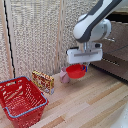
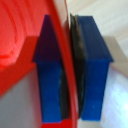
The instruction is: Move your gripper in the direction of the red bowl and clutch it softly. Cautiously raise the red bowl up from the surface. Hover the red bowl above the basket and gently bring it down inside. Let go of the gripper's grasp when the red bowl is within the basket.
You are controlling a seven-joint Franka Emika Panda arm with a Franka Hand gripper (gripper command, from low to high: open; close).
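Tool (image 1: 84,65) pinches the red bowl (image 1: 76,71) by its rim; on my wrist view the blue fingers (image 2: 95,65) sit one on each side of the red wall (image 2: 64,60), pressed against it. I see the bowl held off the tabletop (image 1: 85,105), roughly over its middle, tilted slightly. The basket (image 1: 21,100) stands well apart from it at the tabletop's near corner on the exterior view's left. Between them, toward the far edge, a yellow-red box (image 1: 43,81) stands upright, and a pink cup (image 1: 64,76) sits just beside the bowl.
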